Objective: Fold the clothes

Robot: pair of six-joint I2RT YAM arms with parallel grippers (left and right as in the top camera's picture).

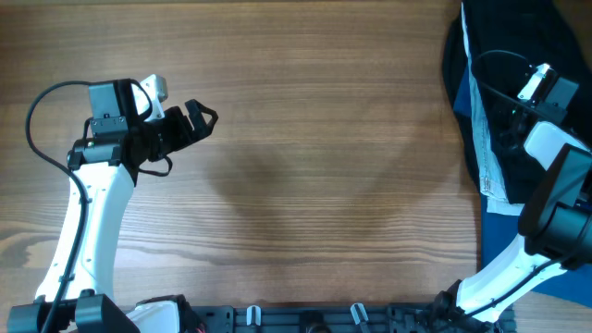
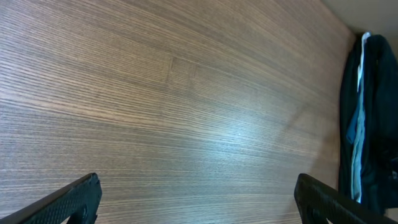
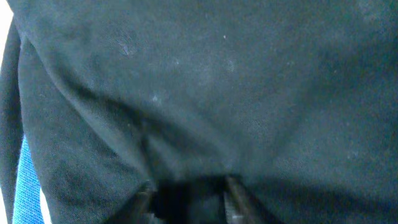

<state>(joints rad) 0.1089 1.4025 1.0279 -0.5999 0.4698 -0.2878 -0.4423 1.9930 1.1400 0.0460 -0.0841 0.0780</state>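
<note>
The black shorts (image 1: 518,37) lie bunched in a pile at the table's far right edge. They also show at the right edge of the left wrist view (image 2: 376,106). In the right wrist view the black fabric (image 3: 211,74) fills the frame. My right gripper (image 3: 188,190) is down on the pile, its fingers close together with a raised fold of the black fabric between them. From overhead the right gripper (image 1: 507,125) is dark against the cloth and hard to make out. My left gripper (image 1: 199,118) is open and empty above bare wood at the left; the left wrist view shows its fingers (image 2: 196,199) wide apart.
A pale blue-white strip of cloth (image 1: 481,139) runs along the pile's left side. Bright blue cloth (image 1: 504,209) shows under the pile, and in the right wrist view (image 3: 28,186). The wooden table (image 1: 305,185) spans the middle.
</note>
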